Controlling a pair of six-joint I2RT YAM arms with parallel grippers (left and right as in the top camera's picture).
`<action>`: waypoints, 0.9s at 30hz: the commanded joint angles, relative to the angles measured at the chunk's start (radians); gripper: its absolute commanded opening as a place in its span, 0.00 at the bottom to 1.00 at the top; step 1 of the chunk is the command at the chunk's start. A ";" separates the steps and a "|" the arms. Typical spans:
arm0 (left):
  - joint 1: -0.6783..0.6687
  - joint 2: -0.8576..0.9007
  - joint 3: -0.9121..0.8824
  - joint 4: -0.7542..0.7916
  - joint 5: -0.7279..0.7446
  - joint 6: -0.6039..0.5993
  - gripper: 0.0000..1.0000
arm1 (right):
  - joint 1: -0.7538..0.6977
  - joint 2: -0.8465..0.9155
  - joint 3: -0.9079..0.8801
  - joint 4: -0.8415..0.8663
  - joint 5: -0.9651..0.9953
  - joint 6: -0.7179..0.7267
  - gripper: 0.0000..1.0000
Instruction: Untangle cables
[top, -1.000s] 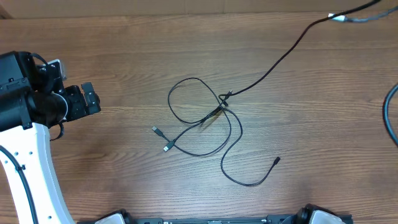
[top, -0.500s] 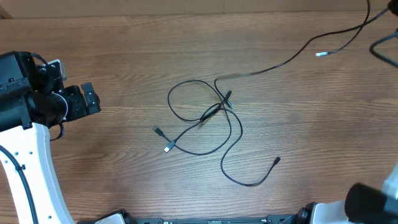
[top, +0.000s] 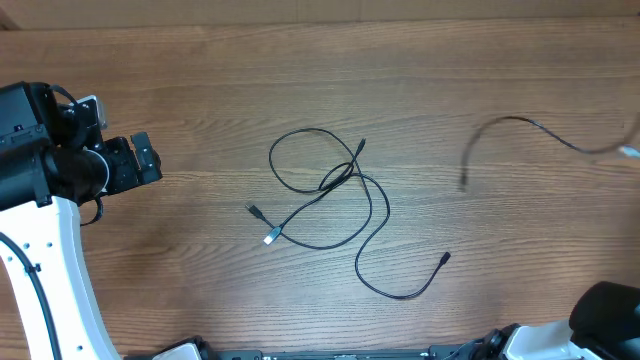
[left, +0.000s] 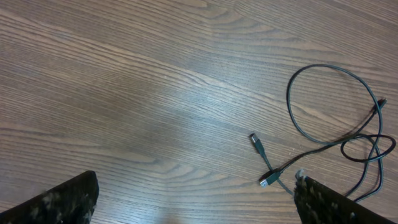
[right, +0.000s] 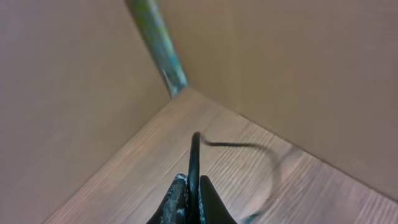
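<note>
We see the tangled cables (top: 330, 205) lying at the middle of the desk (top: 200, 80), thin black cords crossing one another beside a wide loop. A silver-tipped plug (top: 270, 238) and a dark plug (top: 253, 211) lie on the side of the bunch toward the desk's left edge. Another small plug (top: 445, 258) lies toward the near edge.

A single cable (top: 530, 125) arcs near the right edge, well apart from the bunch. It is blurred, and its free end points down toward the wood.

The left pincer (top: 145, 160) sits by the left edge with its jaws spread wide, nothing between them. From its own camera, the bunch (left: 336, 124) lies just beyond one finger (left: 336, 202).

The right pincer (right: 188, 202) has its jaws pressed together on the single cable (right: 194, 155), which rises from between the fingers. Past it, brown walls (right: 298, 74) meet at the desk's corner.
</note>
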 joint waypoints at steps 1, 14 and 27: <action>0.003 0.004 0.007 0.000 0.009 0.019 1.00 | -0.036 -0.047 0.010 0.008 -0.048 0.007 0.04; 0.003 0.004 0.008 0.000 0.009 0.019 0.99 | -0.301 -0.113 0.010 0.026 0.042 0.102 0.04; 0.003 0.004 0.007 0.000 0.009 0.019 1.00 | -0.369 -0.256 0.010 0.017 0.045 0.088 0.04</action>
